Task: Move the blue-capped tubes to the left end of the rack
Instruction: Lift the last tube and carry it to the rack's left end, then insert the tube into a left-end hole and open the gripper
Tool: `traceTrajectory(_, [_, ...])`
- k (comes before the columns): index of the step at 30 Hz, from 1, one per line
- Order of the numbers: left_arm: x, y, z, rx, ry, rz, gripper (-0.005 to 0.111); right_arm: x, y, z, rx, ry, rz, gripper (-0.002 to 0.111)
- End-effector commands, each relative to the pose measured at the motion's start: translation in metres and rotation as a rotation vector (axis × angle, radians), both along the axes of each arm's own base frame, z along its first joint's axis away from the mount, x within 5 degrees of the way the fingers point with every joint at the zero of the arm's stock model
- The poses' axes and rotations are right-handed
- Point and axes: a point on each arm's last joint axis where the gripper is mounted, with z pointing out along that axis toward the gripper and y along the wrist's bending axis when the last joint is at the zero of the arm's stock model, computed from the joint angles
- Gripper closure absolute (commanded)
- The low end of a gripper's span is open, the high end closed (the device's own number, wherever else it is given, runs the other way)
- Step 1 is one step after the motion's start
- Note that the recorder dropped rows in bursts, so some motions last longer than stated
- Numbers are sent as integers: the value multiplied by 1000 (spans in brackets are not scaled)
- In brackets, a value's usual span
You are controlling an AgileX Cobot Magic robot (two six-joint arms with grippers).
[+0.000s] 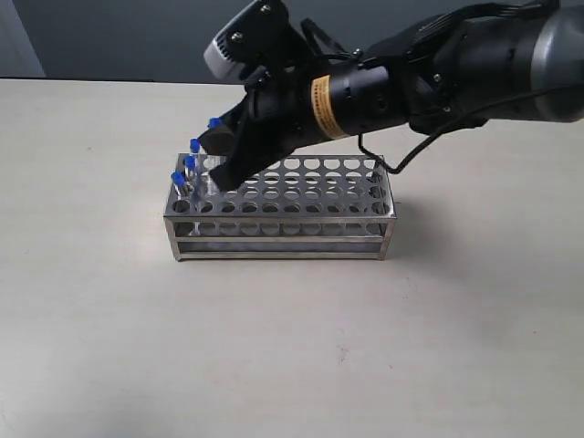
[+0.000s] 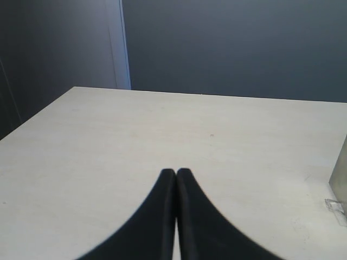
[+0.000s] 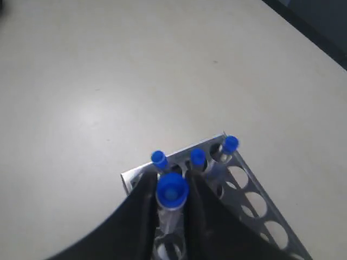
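Above the stainless steel rack (image 1: pixel 283 228), towards the left end: still carrying.
Right fingers (image 3: pixel 135 216) are pinching a clear blue-capped tube (image 3: pixel 172 190); a move further left and towards the rack's front is coming next.

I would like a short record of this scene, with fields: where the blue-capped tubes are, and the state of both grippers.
rack: steel, most holes empty
three tubes: standing at the rack end that is left in the exterior view
fourth tube: next to those three; still carried above the rack
right gripper: shut on the fourth tube
left gripper: shut, holding nothing
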Motion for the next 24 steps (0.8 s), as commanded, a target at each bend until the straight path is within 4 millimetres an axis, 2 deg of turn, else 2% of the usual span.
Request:
traceTrajectory(1, [0, -1, -1, -4, 2, -8, 106, -1, 25, 1, 0, -36, 39, 108])
traceTrajectory(4, [0, -1, -1, -4, 2, -8, 106, 6, 32, -6, -1, -26, 46, 108])
traceTrajectory(9, [0, -1, -1, -4, 2, -8, 106, 4, 39, -19, -6, 17, 79, 108])
traceTrajectory(19, [0, -1, -1, -4, 2, -8, 106, 2, 43, -25, -4, 38, 87, 108])
traceTrajectory(24, [0, -1, -1, -4, 2, -8, 106, 4, 46, -48, -29, 89, 95, 108])
